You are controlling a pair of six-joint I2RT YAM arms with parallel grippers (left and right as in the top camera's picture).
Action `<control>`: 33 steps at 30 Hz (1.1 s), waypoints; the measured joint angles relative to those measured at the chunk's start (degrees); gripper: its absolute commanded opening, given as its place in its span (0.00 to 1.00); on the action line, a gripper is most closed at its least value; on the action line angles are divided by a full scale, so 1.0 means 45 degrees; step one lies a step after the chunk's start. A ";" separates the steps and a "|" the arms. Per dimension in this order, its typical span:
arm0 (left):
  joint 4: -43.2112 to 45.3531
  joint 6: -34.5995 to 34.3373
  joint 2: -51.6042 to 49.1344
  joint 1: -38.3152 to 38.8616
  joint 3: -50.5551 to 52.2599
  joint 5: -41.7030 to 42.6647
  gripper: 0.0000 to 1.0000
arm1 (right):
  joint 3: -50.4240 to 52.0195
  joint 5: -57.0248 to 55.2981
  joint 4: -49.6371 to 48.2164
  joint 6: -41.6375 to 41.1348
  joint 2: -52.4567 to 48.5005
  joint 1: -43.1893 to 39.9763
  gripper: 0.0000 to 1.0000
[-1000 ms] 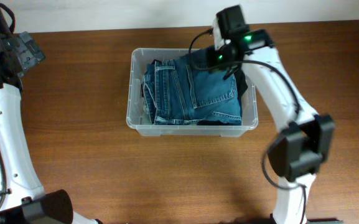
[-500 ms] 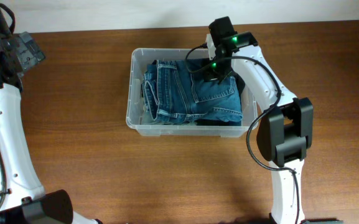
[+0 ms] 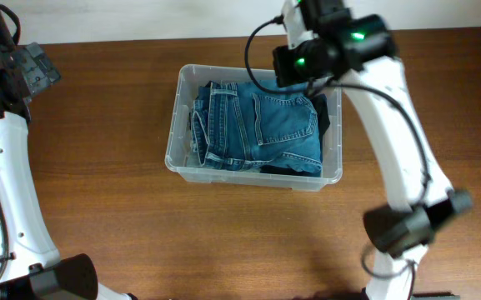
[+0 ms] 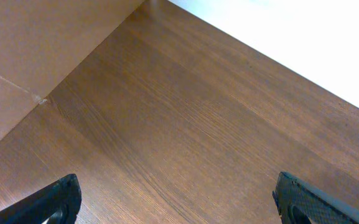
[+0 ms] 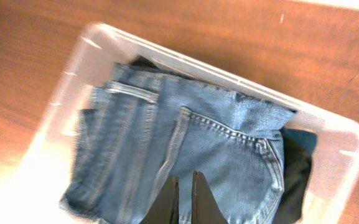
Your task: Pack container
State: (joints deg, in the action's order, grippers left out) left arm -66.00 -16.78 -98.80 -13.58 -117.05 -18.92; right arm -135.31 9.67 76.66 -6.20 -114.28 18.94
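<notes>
The container (image 3: 172, 133) is a clear plastic tub in the middle of the table. Folded blue jeans (image 3: 257, 125) fill most of it, and a dark garment (image 3: 329, 115) lies along its right end. My right arm's wrist (image 3: 315, 52) hangs over the tub's far right corner. The right wrist view looks down on the container (image 5: 185, 59) and the jeans (image 5: 216, 149). There my right gripper (image 5: 183, 182) is shut, raised above the denim and holding nothing. At the far left, my left gripper (image 4: 176, 202) is wide open over bare wood, with one finger (image 4: 58, 198) at each lower corner.
The brown wooden table (image 3: 98, 208) runs round the tub on all sides. A pale wall (image 4: 316, 37) borders its far edge. A cardboard-coloured surface (image 4: 30, 37) shows at the upper left of the left wrist view.
My right gripper, which was down on the jeans at the tub's far right, has lifted clear and pulled back toward the far rim. The left arm has not moved.
</notes>
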 measured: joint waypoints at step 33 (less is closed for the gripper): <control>0.0000 0.0000 0.0000 0.0000 0.0000 0.0005 0.99 | 1.1220 0.0801 -0.7762 -0.1035 0.0631 0.2006 0.23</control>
State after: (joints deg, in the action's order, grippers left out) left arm -66.00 -16.78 -98.80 -13.58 -117.05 -18.90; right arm -84.82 13.28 41.74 -10.85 -111.44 27.97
